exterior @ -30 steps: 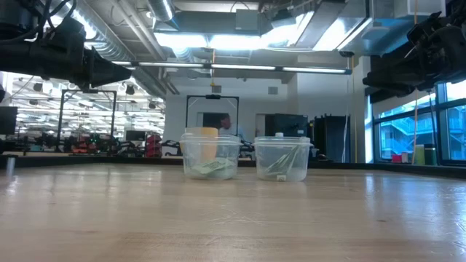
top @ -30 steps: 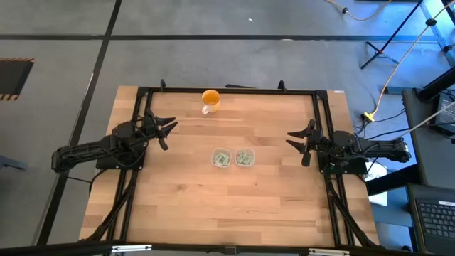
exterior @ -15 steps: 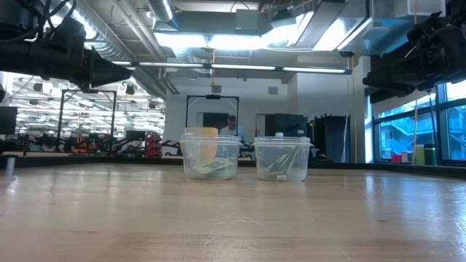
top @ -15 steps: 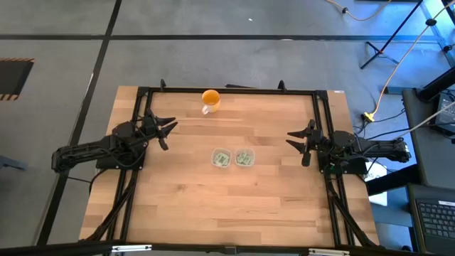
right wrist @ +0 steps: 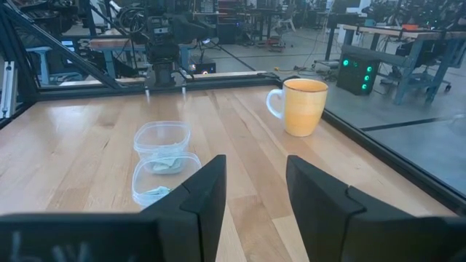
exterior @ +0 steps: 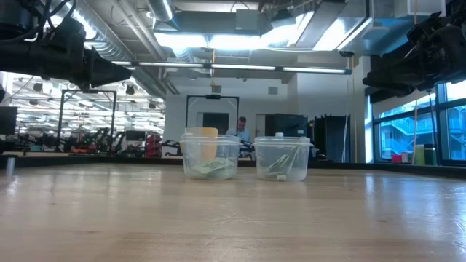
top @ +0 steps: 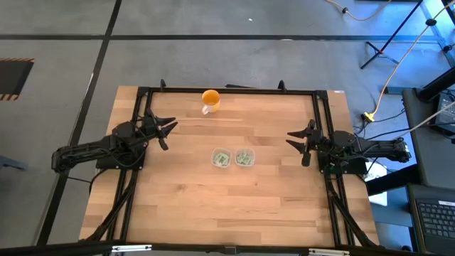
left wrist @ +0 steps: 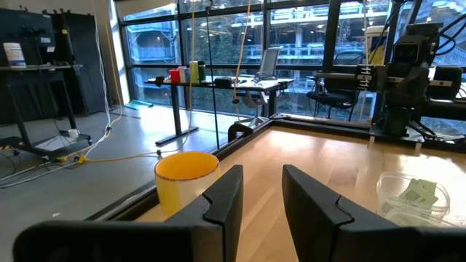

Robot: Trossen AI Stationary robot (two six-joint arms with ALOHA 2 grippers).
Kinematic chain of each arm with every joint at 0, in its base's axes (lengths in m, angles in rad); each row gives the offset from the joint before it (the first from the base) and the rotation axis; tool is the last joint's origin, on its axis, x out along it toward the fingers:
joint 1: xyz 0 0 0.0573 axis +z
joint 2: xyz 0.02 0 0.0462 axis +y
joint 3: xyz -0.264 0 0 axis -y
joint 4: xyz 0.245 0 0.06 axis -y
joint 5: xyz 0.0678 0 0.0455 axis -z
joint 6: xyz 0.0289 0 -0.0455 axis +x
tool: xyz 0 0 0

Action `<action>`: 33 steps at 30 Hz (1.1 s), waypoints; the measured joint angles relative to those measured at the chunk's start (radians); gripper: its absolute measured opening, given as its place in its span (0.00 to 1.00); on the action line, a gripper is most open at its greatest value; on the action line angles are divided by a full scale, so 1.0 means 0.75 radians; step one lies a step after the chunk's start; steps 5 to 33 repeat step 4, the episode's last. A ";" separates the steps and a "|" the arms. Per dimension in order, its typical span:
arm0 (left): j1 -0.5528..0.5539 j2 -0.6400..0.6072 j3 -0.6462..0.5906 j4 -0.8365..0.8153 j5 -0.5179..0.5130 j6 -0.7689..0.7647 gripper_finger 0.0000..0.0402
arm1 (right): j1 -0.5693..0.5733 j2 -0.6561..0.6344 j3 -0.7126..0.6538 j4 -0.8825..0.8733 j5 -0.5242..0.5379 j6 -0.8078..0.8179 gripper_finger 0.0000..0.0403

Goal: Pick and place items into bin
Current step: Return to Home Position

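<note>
High view showed the packets (top: pixel 222 158) lying inside two clear bins set side by side at the middle of the table (top: pixel 213 206); none could be seen loose on the wood. In the low view they lay slanted, some in the left bin (exterior: pixel 188 154) and some in the right bin (exterior: pixel 304 154), their long axes too jumbled to read. An orange cup (top: pixel 210 100) stood at the far edge, beyond the left bin. The left gripper (top: pixel 170 135) hung to the left of the bins and the right gripper (top: pixel 293 142) to the right, both well apart from them, fingers spread and holding nothing. Each was nearer its own side's bin. Judged from this, only pulling both arms back remained, with nothing in their way.
</note>
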 joint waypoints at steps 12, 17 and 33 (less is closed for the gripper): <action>0.000 -0.001 0.000 0.000 0.000 -0.001 0.23 | 0.000 0.000 0.000 0.000 0.001 -0.001 0.37; 0.000 -0.001 0.000 0.000 0.000 -0.001 0.23 | 0.000 0.000 0.000 0.000 0.001 -0.001 0.37; 0.000 -0.001 0.000 0.000 0.000 -0.001 0.23 | 0.000 0.000 0.000 0.000 0.001 -0.001 0.37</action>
